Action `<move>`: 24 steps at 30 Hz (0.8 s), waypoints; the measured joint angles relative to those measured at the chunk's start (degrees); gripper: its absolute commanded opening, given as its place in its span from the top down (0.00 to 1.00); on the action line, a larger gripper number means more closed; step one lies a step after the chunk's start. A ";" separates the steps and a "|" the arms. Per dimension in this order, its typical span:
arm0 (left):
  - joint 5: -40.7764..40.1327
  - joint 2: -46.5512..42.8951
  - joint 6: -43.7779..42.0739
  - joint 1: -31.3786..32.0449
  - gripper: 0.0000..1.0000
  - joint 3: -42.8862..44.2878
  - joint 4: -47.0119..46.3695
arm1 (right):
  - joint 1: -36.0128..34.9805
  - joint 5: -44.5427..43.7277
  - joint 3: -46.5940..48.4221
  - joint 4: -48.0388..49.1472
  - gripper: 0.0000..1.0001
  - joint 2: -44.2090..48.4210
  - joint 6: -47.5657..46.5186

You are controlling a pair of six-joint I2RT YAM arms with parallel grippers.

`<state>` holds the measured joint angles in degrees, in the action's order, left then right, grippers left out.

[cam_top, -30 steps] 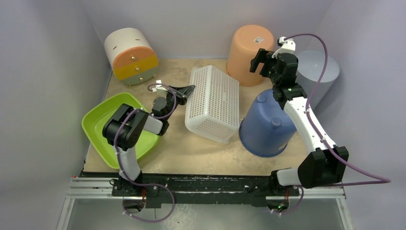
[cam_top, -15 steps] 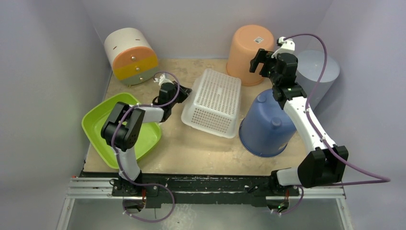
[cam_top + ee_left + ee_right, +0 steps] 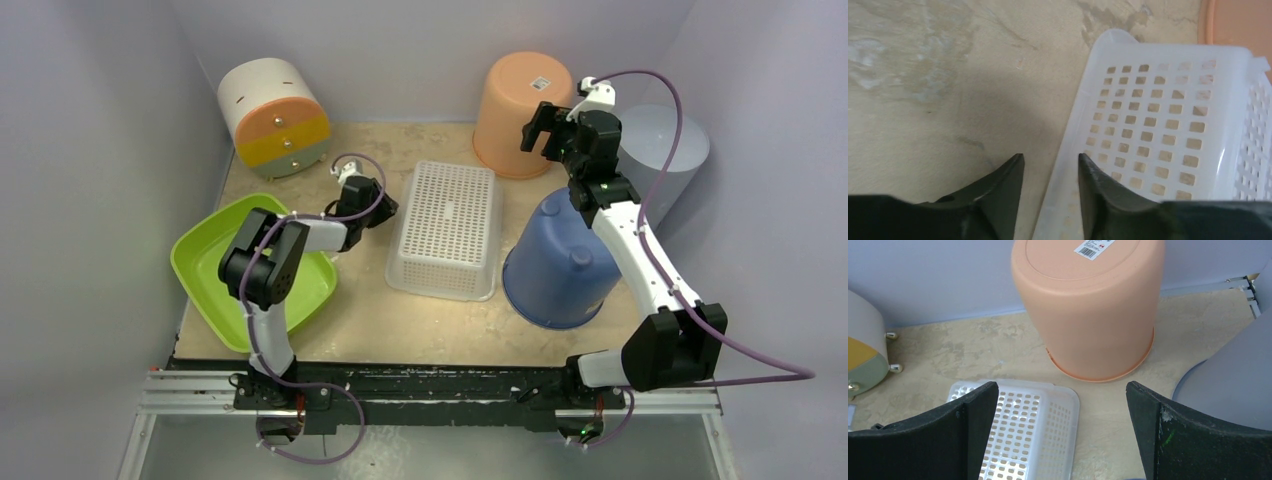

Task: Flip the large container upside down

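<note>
Tipped on edge 1 second ago, the white perforated basket (image 3: 445,228) now lies bottom-up in the middle of the frame. The left gripper (image 3: 385,207) sits just beside its left rim, jaws parted, released, gripping nothing. The right gripper (image 3: 540,128) hangs spread wide and empty at upper right, near the upturned orange bucket (image 3: 523,112). An upturned blue bucket (image 3: 555,262) stands just right of the basket, and a green tray (image 3: 215,250) lies at left.

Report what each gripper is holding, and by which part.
Nothing is held. The left gripper has its jaws apart at the rim of the white basket, not clamped on it. The right gripper is wide open and empty.
</note>
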<state>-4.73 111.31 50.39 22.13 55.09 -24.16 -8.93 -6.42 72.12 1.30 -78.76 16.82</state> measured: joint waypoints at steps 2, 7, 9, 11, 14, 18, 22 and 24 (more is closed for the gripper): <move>-1.60 -1.57 -1.64 0.20 0.51 0.76 2.93 | 0.00 0.24 0.00 0.00 0.00 0.00 -0.17; -8.00 -8.85 -7.19 0.72 0.46 1.75 15.30 | -0.02 3.02 0.00 0.00 0.00 0.00 -1.88; -10.93 -13.18 -9.03 1.14 0.45 2.01 19.85 | -0.09 4.04 0.00 0.02 0.00 0.00 -2.54; -14.38 -18.40 -10.62 1.70 0.44 2.62 24.35 | -0.48 4.76 0.00 0.02 0.00 0.00 -3.10; -20.00 -25.44 -12.20 2.34 0.43 4.81 30.60 | -1.01 5.42 0.00 -0.04 0.00 -0.04 -3.54; -29.35 -30.95 -12.28 2.38 0.42 7.58 37.86 | -2.19 6.16 0.00 -0.17 0.00 -0.83 -3.85; -39.06 -33.40 -8.76 2.38 0.40 5.77 44.22 | -3.04 6.51 -0.02 -0.28 0.00 -1.57 -3.96; -42.58 -33.55 -5.97 2.36 0.40 3.61 46.69 | -3.08 6.80 -0.02 -0.35 0.00 -1.55 -3.96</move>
<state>-47.31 77.76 44.42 24.49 58.70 22.52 -12.01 0.38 72.10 0.95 -80.31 12.86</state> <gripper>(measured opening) 0.593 0.998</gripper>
